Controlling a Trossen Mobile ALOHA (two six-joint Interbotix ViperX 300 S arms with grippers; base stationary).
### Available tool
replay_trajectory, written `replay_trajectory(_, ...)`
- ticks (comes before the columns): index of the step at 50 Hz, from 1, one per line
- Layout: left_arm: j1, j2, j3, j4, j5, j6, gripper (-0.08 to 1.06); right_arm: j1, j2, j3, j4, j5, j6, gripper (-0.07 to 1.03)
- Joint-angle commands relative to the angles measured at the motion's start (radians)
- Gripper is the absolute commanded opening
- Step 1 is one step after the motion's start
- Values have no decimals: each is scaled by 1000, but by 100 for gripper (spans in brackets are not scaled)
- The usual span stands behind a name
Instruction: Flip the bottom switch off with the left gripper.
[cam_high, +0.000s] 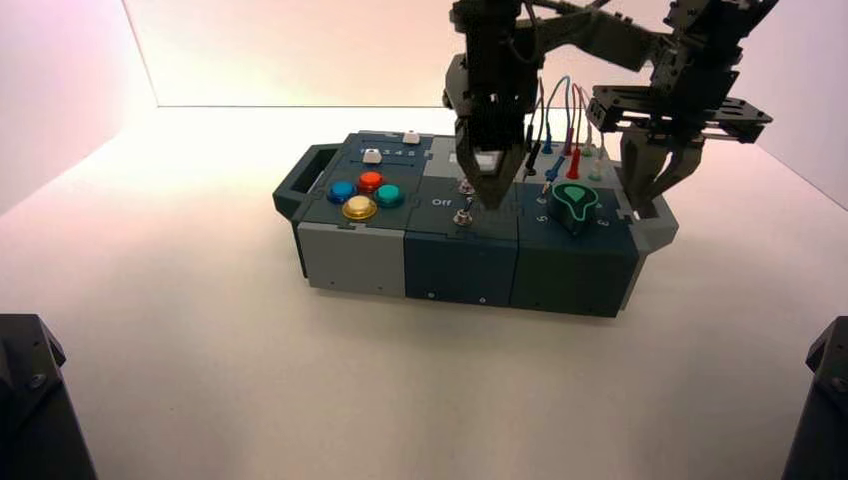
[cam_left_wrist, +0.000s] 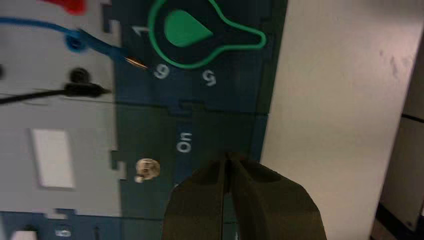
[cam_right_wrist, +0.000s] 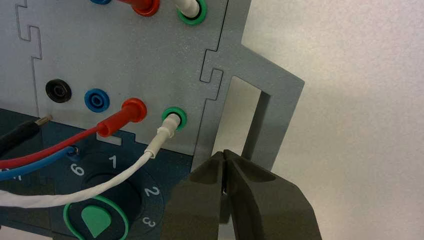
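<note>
Bottom switch: small silver toggle (cam_high: 463, 217) on the dark blue panel (cam_high: 435, 222), the one nearer the front wall; mostly hidden by the left tool in the left wrist view, so its setting cannot be told.
Left tool: hovering low over the dark blue panel, just beside the bottom switch, pointed fingers together at the tips (cam_left_wrist: 227, 156); whether they touch the lever cannot be told.
Right tool: up over the box's right end, by the grey handle (cam_right_wrist: 280, 107), tips together (cam_right_wrist: 224, 152).
Other toggle: silver too (cam_left_wrist: 147, 170), nearer the pale rectangular window (cam_left_wrist: 52, 158), in view beside the left tool.
Lettering: white "On" (cam_left_wrist: 184, 142) on the switch panel.
Knob: dark, with a green outline (cam_high: 573, 205), on the panel right of the switches; its pointed end is turned toward the front wall.
Buttons: red (cam_high: 370, 181), blue (cam_high: 342, 191), green (cam_high: 389, 196) and yellow (cam_high: 359, 208), clustered on the left panel.
Sliders: two white caps (cam_high: 372, 156) (cam_high: 411, 137), behind the buttons.
Wires: red (cam_right_wrist: 115, 122), white (cam_right_wrist: 117, 178), blue (cam_right_wrist: 37, 161) and black (cam_right_wrist: 20, 137), at the right rear.
Box: set on the pale bench (cam_high: 200, 350), its grey and dark front wall (cam_high: 460, 270) toward the camera.
</note>
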Motion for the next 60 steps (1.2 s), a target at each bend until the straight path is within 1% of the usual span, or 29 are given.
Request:
replay_trajectory(1, -3, -12, -31, -3, 0, 9, -3, 9, 123, 6, -9, -49, -18, -2)
replay_trajectory(19, -3, -6, -25, -3, 6, 15, -3, 9, 126, 5, -9, -49, -18, -2)
replay_trajectory(26, -2, -6, -23, 3, 9, 15, -3, 9, 126, 5, -9, -51, -20, -2)
replay_trajectory(35, 2, -9, -11, 5, 21, 15, -3, 9, 126, 6, -8, -51, -18, -2)
replay_trajectory(45, 32, -15, 18, 5, 21, 15, -3, 9, 126, 3, -9, -51, -18, -2)
replay_trajectory(52, 38, -21, 21, 5, 21, 15, -3, 9, 126, 3, -9, -51, -18, -2)
replay_trajectory(58, 41, -28, 28, 8, 29, 15, -3, 9, 126, 3, -9, -51, -18, -2)
replay_trajectory(60, 49, -29, 31, 14, 40, 15, -3, 9, 126, 3, -9, -51, -18, -2)
